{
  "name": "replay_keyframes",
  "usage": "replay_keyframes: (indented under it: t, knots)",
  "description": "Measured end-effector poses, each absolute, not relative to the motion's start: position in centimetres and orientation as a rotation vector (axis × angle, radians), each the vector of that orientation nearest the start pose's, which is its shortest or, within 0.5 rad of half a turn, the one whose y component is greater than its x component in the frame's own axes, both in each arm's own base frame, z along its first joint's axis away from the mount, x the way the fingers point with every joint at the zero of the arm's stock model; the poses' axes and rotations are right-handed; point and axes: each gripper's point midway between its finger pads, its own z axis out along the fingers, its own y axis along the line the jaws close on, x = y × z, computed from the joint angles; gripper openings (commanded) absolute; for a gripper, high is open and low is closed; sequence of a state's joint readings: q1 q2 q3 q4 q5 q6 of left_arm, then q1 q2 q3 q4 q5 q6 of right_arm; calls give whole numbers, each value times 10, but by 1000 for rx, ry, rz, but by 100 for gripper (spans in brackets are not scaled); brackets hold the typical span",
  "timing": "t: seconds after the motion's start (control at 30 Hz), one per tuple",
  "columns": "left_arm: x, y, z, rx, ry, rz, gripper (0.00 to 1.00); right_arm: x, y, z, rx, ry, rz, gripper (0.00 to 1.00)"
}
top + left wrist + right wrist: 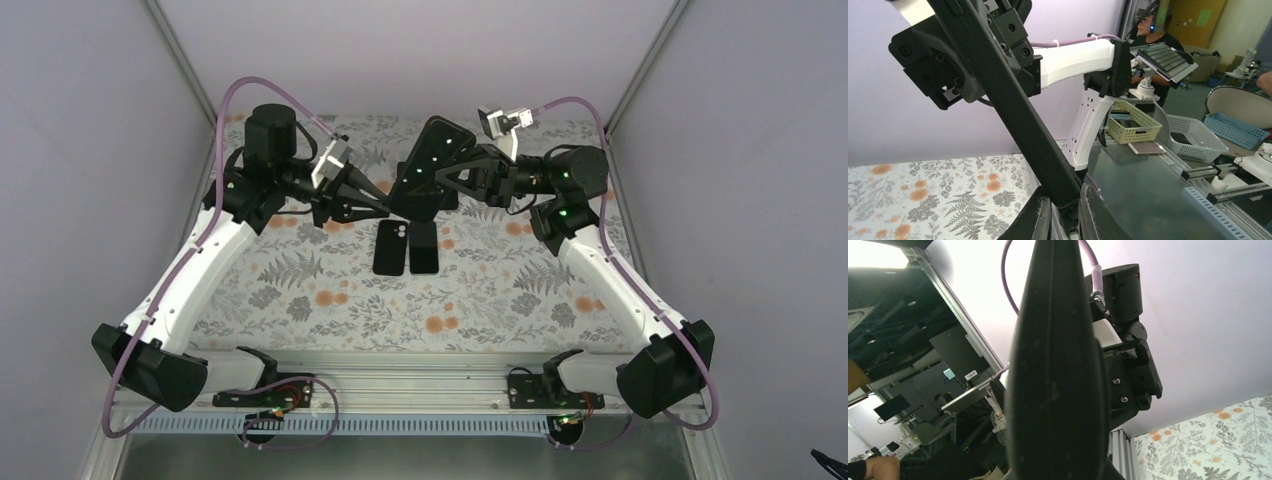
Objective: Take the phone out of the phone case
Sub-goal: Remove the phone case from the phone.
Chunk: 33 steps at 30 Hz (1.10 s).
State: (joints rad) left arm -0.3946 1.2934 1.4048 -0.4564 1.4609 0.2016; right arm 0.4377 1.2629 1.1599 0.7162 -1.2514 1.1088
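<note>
A thin, flat black cased phone hangs in the air over the far middle of the floral-print surface. It is tilted, with its upper end toward the back wall and its lower end toward the arms. The left claw is pressed together on the lower end; in the left wrist view its two fingers pinch the slab's narrow edge from either side. The right claw reaches in from the right and clamps the slab higher up. In the right wrist view the slab stands edge-on and fills the middle, hiding that claw's tips. Only a dark edge shows, so I cannot tell whether the phone sits fully inside its case.

On the surface beneath the held slab, a flat black rectangle with a camera cut-out and a plain flat black rectangle lie side by side, their long edges just beside each other. Both lie well apart from the grey side wall and from the aluminium rail at the near edge. Patterned surface runs open to the left and right of the pair and between it and the rail.
</note>
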Motion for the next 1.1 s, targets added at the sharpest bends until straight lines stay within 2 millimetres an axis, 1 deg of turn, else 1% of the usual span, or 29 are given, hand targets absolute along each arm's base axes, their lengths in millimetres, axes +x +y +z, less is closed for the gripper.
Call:
replay_keyframes:
  t: [0.1,0.2,0.37,0.6,0.87,1.0,1.1]
  knots:
    - [185,-259,422,1406,1181,-1509,9,196,275,472,-956,1372,1838,4]
    - [189,-256,421,1403,1178,-1514,9,197,277,472,-935,1378,1850,3]
    - [195,-256,418,1386,1204,-1519,8,198,277,469,-913,1385,1863,3]
    - [198,-255,422,1347,1263,-1559,10,201,279,470,-898,1367,1844,4]
    - [213,-255,418,1223,1418,-1570,18,211,283,470,-952,1378,1690,3]
    - [222,-257,415,1175,1468,-1536,23,214,286,462,-991,1386,1617,4]
    - [228,-258,411,1154,1492,-1507,28,214,289,452,-1016,1398,1577,4]
